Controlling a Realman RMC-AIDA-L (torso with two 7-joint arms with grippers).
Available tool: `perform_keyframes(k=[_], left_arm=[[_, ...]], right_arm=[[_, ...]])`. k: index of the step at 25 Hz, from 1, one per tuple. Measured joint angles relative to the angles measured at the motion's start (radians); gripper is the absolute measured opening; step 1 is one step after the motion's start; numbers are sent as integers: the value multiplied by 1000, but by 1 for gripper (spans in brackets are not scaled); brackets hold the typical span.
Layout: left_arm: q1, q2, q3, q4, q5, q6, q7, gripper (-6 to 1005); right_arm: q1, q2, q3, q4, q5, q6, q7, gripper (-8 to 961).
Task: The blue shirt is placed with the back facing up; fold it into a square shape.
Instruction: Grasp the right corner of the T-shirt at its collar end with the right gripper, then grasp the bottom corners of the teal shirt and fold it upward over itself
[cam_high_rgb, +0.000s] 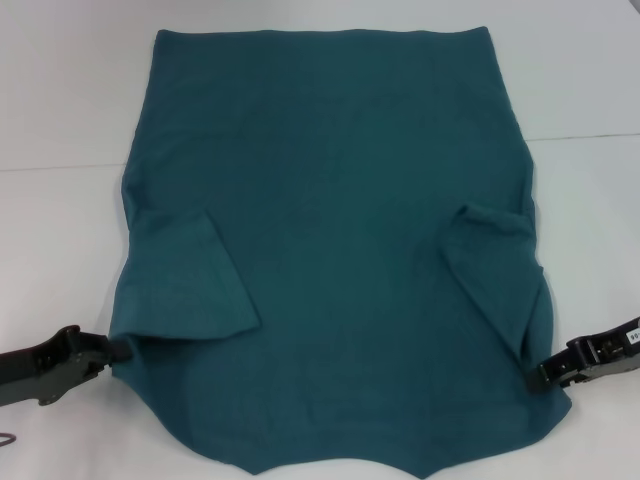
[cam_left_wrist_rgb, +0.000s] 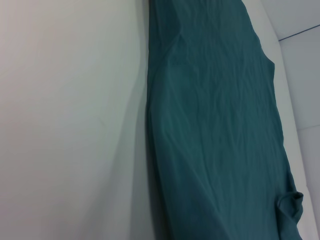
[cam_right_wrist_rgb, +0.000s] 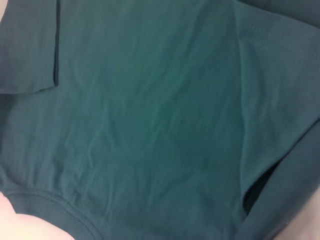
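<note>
The blue shirt lies flat on the white table, plain side up, hem at the far side and neckline at the near edge. Both short sleeves are folded inward onto the body. My left gripper rests low on the table, touching the shirt's near left edge just below the folded left sleeve. At the near right edge, beside the right sleeve's tip, is my right gripper. In the left wrist view the shirt runs alongside bare table. In the right wrist view the shirt fills the picture, with the neckline seam showing.
The white table surrounds the shirt on the left, right and far sides. A thin seam line crosses the tabletop behind the shirt's middle. A small dark loop lies at the near left corner.
</note>
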Motion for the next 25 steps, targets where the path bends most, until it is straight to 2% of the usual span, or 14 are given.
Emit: perform_keyframes(k=[5, 6, 13, 18, 25], left_arm=[[0, 1, 0, 0, 0, 1, 2, 17], [0, 1, 0, 0, 0, 2, 2, 17], [0, 3, 2, 0, 0, 14, 4, 17], [7, 10, 7, 13, 12, 81, 25, 18], [66, 17, 8, 86, 53, 236, 68, 18]], right_arm=[[0, 0, 4, -1, -4, -3, 0, 427], [-1, -1, 5, -2, -5, -4, 0, 188], [-6, -7, 7, -3, -4, -6, 1, 27], [-18, -14, 27, -20, 0, -59, -5, 27], [-46, -31, 53, -67, 1, -178, -34, 27]])
